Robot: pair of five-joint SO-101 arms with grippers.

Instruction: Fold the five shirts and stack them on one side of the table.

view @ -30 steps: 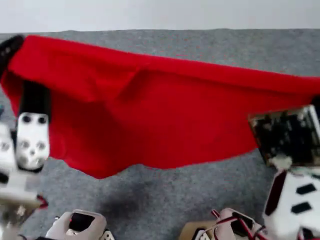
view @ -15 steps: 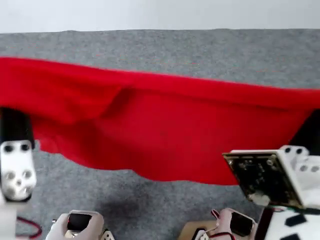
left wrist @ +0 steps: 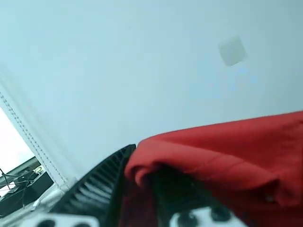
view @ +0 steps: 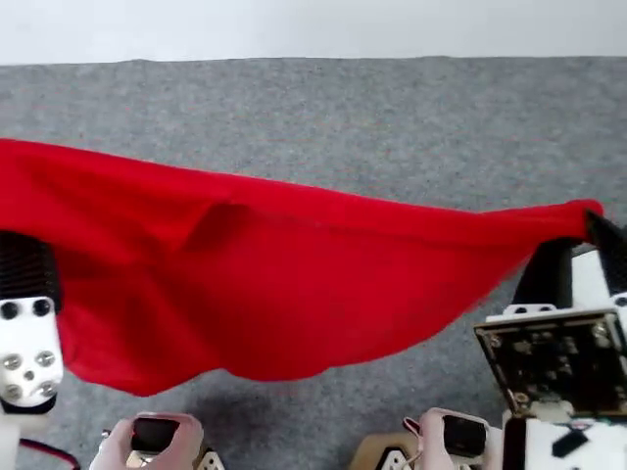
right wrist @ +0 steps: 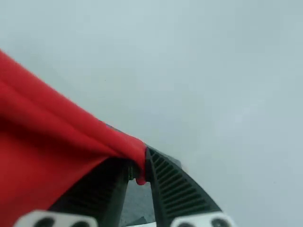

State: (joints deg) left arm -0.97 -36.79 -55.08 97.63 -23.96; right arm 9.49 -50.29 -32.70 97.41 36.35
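1. Held up in the air over the grey bench point(view: 343, 108): one red shirt point(view: 294, 274), pulled out wide between two pincers.
2. Long axis side to side, from the bench's left edge across toward its right edge. Upper edge taut, slanting a little toward the near edge at the right end.
3. Lower part slack, sagging in a broad belly toward the near edge, deepest left of the middle. A shallow crease just under the upper edge on the left half.
4. Pinched at its right end by the right pincer point(right wrist: 140, 171): ribbed fingers point(right wrist: 177, 189) pressed together on a narrow fold of red cloth, with a small tip of it poking out between them.
5. From the high view, that same corner drawn to a point close to the bench's right edge, right at the tip of the right arm's black pincer.
6. Gripped at its left end by the left pincer point(left wrist: 142, 177): a thick rolled bunch of cloth clamped between the two fingers, one ribbed finger point(left wrist: 97, 187) right against the roll, the rest of the shirt trailing away to one side.
7. From the high view, left end spread wide toward the left edge and draped over the tip of the left arm. Black-and-white arm link point(view: 27, 333) showing below the cloth at the near-left corner.
8. Beyond the shirt, grey bench up to the far edge, then a pale wall point(view: 313, 29). Along the near edge, the arm bases point(view: 152, 441).
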